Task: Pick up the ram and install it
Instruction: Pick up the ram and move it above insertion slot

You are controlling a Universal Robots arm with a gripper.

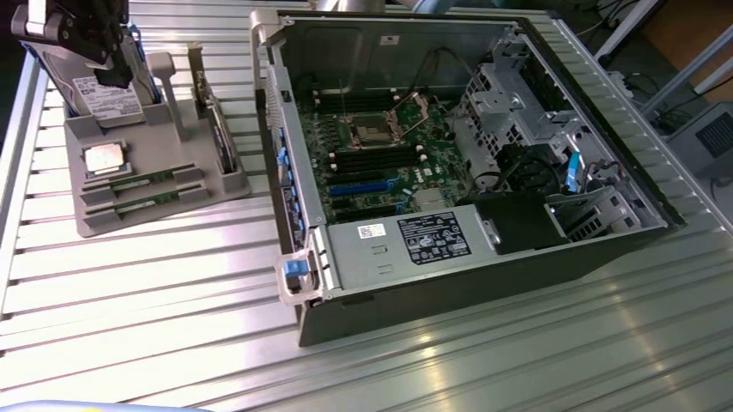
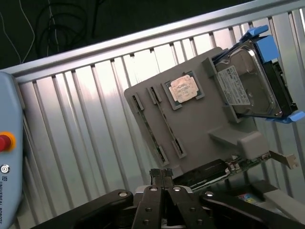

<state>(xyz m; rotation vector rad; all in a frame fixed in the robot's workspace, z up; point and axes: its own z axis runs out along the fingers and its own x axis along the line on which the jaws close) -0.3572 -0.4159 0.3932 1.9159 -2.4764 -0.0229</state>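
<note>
Two green ram sticks (image 1: 146,182) (image 1: 153,204) stand edge-up in slots of the grey holder (image 1: 218,184) on the exterior view's left. In the wrist view, each ram stick (image 2: 151,131) (image 2: 167,123) appears as a thin strip across the holder (image 2: 205,119). My gripper (image 1: 112,73) hangs high above the holder's ram-stick end. In the wrist view the gripper (image 2: 161,174) is shut with its fingertips pressed together and nothing between them. It is well clear of the sticks.
The holder also carries a silver CPU chip (image 1: 103,159) (image 2: 186,89), a hard drive in blue rails (image 1: 101,96) (image 2: 248,86) and an expansion card (image 2: 238,164). An open computer case (image 1: 378,249) with its motherboard (image 1: 378,154) lies on the exterior view's right. A pendant with a red button (image 2: 5,141) sits at the table's edge.
</note>
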